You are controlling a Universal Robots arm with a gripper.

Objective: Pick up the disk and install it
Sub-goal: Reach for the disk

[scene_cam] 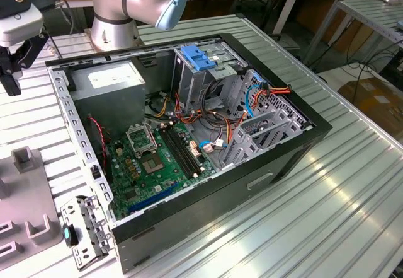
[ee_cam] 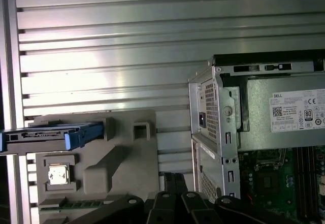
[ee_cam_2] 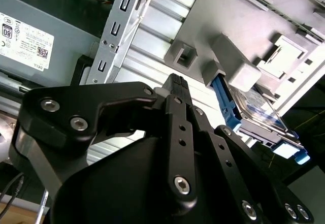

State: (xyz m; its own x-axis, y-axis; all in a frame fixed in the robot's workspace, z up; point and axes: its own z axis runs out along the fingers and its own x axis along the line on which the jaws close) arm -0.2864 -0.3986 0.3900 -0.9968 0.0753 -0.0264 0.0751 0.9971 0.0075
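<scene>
- The gripper had its two black fingers pressed together at the tips, with nothing between them and nothing touching them.
- In the second wrist view the tips hung above the slatted table, near the edge of the grey fixture and apart from the disk.
- The disk sat on the grey fixture, outside the computer case. It showed as a flat silver slab edged by a blue carrier, and one end stuck out past the fixture's side.
- In the first wrist view the disk appeared edge-on as a thin dark and blue bar, well apart from the case.
- The arm stood on the table behind the case. Its wrist reached toward the exterior view's left, beyond the case corner that housed the grey power supply.
- The gripper pointed downward there.
</scene>
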